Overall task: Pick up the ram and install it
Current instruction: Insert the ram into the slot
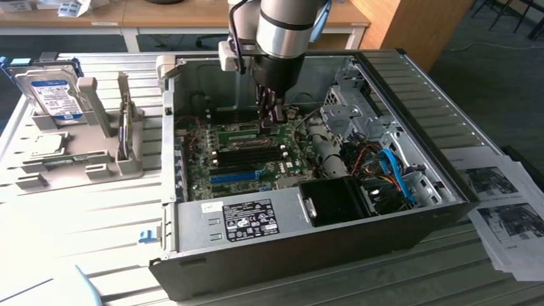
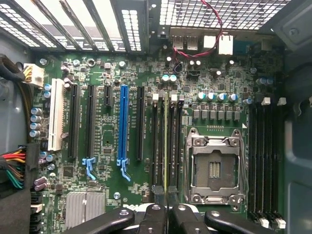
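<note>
My gripper [image 1: 270,120] reaches down into the open computer case [image 1: 442,185], over the motherboard [image 2: 102,73]. In the wrist view the gripper [image 2: 166,208] is shut on the ram [image 2: 166,141], seen edge-on as a thin green strip. It stands upright along the black memory slots [image 2: 156,141] beside the CPU socket [image 2: 214,165]. The exterior view shows the ram [image 1: 241,133] as a green stick lying level just below the fingers, at the board. I cannot tell whether it sits fully in a slot. A second green stick [image 1: 70,160] lies on the grey holder.
A long blue slot [image 2: 123,124] lies a few slots from the ram. A hard drive with a blue-white label [image 1: 53,95] stands in the grey holder [image 1: 119,167] at the exterior view's left. Cables [image 1: 395,172] and the drive cage crowd the case's right. Papers [image 1: 506,210] lie outside.
</note>
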